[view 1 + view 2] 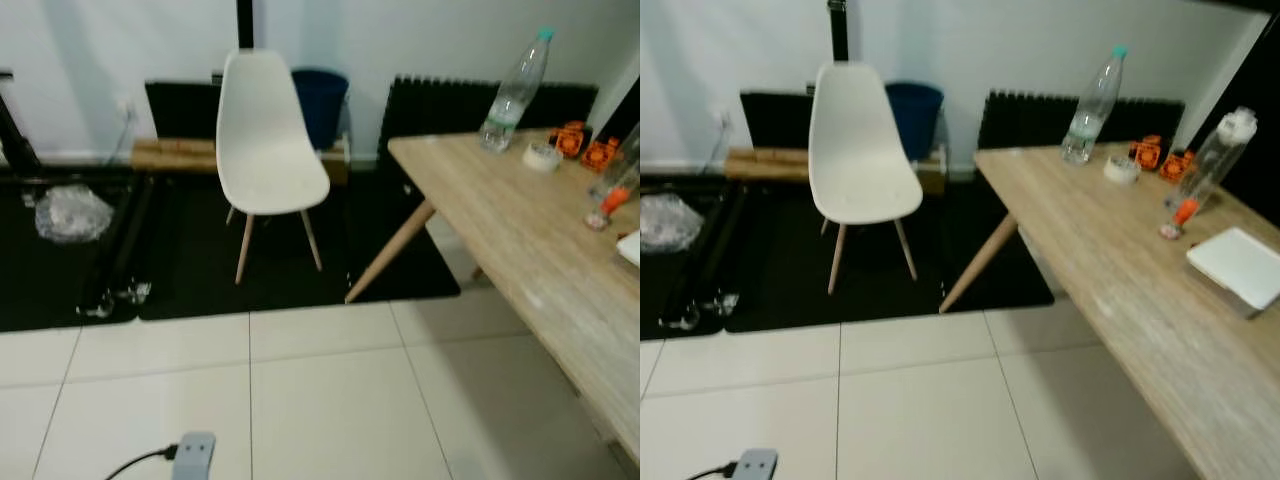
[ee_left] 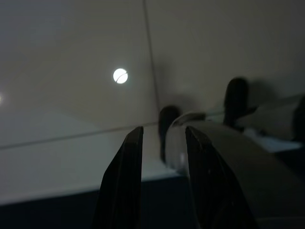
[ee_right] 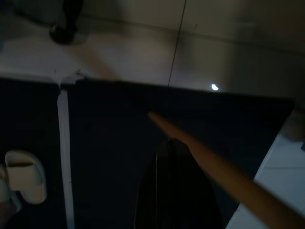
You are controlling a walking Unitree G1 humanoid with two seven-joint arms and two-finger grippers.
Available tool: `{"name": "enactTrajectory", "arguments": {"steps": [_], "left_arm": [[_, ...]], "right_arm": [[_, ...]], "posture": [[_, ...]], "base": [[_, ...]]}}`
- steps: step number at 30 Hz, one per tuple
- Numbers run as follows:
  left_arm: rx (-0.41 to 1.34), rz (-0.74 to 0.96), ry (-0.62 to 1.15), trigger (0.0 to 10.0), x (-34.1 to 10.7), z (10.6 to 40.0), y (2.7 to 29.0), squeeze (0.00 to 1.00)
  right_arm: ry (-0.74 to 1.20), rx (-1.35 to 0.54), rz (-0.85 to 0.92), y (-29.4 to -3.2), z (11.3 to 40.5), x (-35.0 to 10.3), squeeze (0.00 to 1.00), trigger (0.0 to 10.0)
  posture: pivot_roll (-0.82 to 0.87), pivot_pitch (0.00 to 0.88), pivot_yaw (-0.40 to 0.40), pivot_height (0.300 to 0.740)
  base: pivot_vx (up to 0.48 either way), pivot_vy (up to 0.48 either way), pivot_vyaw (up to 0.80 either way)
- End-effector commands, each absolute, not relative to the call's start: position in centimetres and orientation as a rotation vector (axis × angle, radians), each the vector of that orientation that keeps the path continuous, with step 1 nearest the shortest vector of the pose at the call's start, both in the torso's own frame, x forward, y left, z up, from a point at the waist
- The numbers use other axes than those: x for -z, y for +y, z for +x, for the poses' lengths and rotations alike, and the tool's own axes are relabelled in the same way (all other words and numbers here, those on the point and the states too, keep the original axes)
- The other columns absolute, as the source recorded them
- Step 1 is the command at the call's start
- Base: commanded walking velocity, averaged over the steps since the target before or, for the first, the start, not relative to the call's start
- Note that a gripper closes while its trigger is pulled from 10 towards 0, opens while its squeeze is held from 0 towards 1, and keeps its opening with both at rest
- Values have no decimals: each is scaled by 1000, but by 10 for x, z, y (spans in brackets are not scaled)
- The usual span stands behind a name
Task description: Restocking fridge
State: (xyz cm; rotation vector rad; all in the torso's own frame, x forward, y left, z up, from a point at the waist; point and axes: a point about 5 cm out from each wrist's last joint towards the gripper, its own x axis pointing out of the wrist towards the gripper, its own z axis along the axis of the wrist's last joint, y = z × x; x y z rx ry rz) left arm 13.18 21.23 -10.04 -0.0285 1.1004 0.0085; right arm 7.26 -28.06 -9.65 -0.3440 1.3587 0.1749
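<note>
A clear water bottle (image 1: 1092, 105) with a teal cap stands at the far end of a long wooden table (image 1: 1110, 260) on my right. Closer along the table stands a second clear bottle (image 1: 1215, 160) with a white cap. A white flat box (image 1: 1243, 265) lies near the table's right edge. My left gripper (image 2: 164, 132) hangs over pale floor tiles, open with nothing between its fingers. In the dark right wrist view, my right gripper (image 3: 164, 148) hangs shut above a black mat beside a slanted wooden table leg (image 3: 214, 162).
A white chair (image 1: 265, 140) stands on a black mat (image 1: 200, 260) ahead, with a blue bin (image 1: 320, 100) behind it. A tape roll (image 1: 1122, 168) and orange parts (image 1: 1148, 152) sit near the teal-capped bottle. A power adapter (image 1: 193, 455) sits above the tiles close to me.
</note>
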Motion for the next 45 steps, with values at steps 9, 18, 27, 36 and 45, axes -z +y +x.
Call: {"name": "enactTrajectory", "arguments": {"steps": [9, 18, 27, 36, 45], "left_arm": [[-7, -30, 1137, 10000, 105, 120, 209, 0], [-13, -30, 1138, 10000, 104, 120, 213, 0], [-15, -27, 1139, 10000, 104, 119, 215, 0], [-23, -31, 1138, 10000, 104, 119, 214, 0], [-21, -40, 1132, 10000, 104, 122, 210, 0]], "right_arm": [[1351, -174, -371, -283, 76, 95, 0, 10000], [1355, -172, -374, -283, 76, 95, 0, 10000], [1349, -166, -368, -282, 76, 95, 0, 10000], [1361, -172, -377, -282, 75, 96, 0, 10000], [1372, -169, -390, -283, 74, 96, 0, 10000]], "posture": [[63, 0, -84, 740], [63, 0, -86, 740], [61, 0, -83, 740], [54, 0, -76, 740], [52, 0, -76, 740]], "base": [[306, 0, -84], [308, 0, -756], [310, 0, -135], [232, 0, -240], [0, 0, -725]]}}
